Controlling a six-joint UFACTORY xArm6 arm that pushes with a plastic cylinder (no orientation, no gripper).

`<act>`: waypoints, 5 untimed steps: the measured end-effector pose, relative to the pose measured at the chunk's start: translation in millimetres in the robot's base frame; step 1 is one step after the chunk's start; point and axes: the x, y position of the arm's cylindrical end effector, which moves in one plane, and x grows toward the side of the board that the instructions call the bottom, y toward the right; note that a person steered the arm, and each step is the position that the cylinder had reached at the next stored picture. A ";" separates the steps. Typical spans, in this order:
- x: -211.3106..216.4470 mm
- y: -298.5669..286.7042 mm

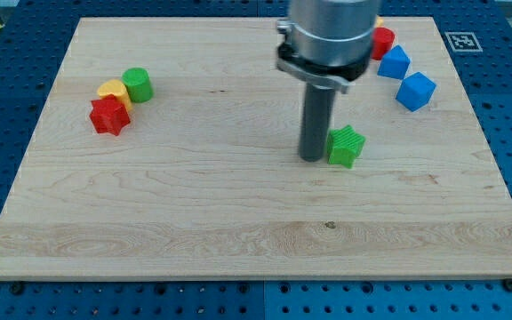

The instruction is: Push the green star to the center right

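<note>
Green star lies a little right of the board's middle, and my tip stands just at its left side, touching or nearly so; the gap is too fine to judge. There are no jaws on this arm, only the dark rod, so nothing is held.

To the star's right the wooden board runs bare as far as its right edge, giving open room that way. The whole lower band of the board along the view's bottom is bare wood too, as is the wide stretch between the star and the left cluster.

At the view's left, well apart from the star, three blocks sit bunched and touching: a red star, a yellow block behind it whose shape is partly covered, and a green cylinder.

At the top right, two blue blocks lie near the board's right edge, one just below the other. A red block sits beside them, partly hidden by the arm's grey housing, so its shape cannot be told.

A black-and-white square marker is printed at the board's top right corner; no words can be read on it. The arm is cut off by the view's top.
</note>
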 end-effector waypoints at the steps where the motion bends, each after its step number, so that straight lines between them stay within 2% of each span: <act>1: 0.0 47.1; 2: 0.0 81.6; 5: 0.0 101.1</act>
